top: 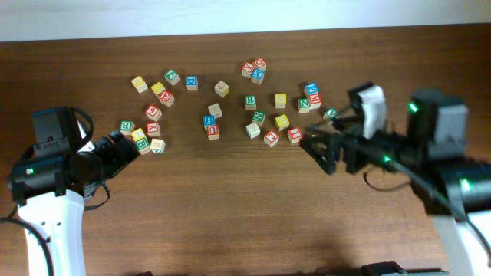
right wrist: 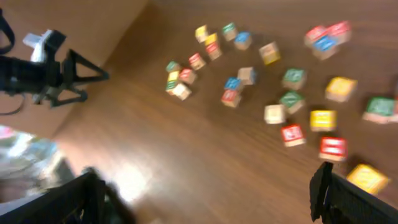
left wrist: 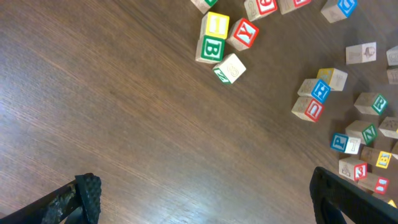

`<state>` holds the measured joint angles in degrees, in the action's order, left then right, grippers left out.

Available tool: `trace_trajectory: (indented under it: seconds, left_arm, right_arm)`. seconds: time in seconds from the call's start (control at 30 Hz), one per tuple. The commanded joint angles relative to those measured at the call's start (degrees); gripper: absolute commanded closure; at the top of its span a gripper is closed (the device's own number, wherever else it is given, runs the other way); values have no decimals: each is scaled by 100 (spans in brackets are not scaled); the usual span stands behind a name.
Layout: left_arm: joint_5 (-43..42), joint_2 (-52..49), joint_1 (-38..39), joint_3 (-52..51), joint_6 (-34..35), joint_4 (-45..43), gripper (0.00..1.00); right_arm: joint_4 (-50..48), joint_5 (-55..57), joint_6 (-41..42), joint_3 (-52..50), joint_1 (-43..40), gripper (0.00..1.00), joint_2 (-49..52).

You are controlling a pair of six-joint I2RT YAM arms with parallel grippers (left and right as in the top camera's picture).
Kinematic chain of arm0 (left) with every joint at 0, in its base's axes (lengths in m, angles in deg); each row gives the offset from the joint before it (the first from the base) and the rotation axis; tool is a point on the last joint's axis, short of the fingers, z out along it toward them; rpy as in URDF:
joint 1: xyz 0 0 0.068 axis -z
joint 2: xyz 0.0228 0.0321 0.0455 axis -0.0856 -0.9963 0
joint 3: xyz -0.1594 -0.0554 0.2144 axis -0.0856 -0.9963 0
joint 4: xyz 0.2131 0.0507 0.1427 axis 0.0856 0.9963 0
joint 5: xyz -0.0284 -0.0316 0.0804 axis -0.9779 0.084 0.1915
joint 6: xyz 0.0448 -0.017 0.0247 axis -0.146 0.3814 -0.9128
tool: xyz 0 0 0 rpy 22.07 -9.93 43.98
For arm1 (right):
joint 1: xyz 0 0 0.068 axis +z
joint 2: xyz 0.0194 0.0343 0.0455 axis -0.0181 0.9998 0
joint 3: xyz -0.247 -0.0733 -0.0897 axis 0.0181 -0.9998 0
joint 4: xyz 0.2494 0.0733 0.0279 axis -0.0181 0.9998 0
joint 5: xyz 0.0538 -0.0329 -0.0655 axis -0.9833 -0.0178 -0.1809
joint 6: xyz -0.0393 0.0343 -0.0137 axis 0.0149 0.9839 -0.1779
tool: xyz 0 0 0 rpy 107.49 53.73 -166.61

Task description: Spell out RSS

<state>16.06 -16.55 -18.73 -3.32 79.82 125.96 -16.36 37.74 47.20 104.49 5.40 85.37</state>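
The green-and-white R cube (top: 250,100) (right wrist: 293,78) sits in the middle of the scattered cubes. Two yellow-faced cubes (top: 281,100) (top: 282,121) lie just to its right; in the blurred right wrist view they are the yellow cubes (right wrist: 339,88) (right wrist: 322,119), and I cannot read their letters. My left gripper (top: 126,146) (left wrist: 208,205) is open over bare wood, beside the left group of cubes. On the right of the cubes my right gripper (top: 316,148) (right wrist: 208,199) is open too, with only table between its fingers.
Several red, blue, green and plain cubes are spread across the far half of the table (top: 230,207). A B cube (left wrist: 210,48) and a K cube (left wrist: 244,33) lie ahead of the left gripper. The black shape near the table's edge in the right wrist view is my left gripper.
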Motion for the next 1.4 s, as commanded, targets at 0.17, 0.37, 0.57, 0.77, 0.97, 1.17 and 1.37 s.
trace_trajectory:
  seconds: [0.17,0.37,0.57,0.77,0.97,1.17,1.37]
  left_arm:
    - [83,-28,17,-44,92,42,1]
    - [37,-28,17,-44,92,48,1]
    - [-697,-28,17,-44,-588,131,0]
    - [-1150,-31,20,-44,-1073,90,6]
    - [-1598,-105,131,24,-1416,-140,12]
    - [-857,-1488,737,1502,-1635,975,10]
    - [-669,-2498,1340,2430,-1631,1029,11]
  right_arm:
    - [-245,-1563,717,219,157,2,955]
    - [61,302,1172,219,772,2,1318]
    - [212,1738,1788,219,1425,2,1460]
    - [321,2347,2090,219,1445,2,1460]
    - [319,2350,2087,219,1445,2,1460]
    - [319,2350,2087,219,1445,2,1460]
    - [317,2350,2087,219,1445,2,1460]
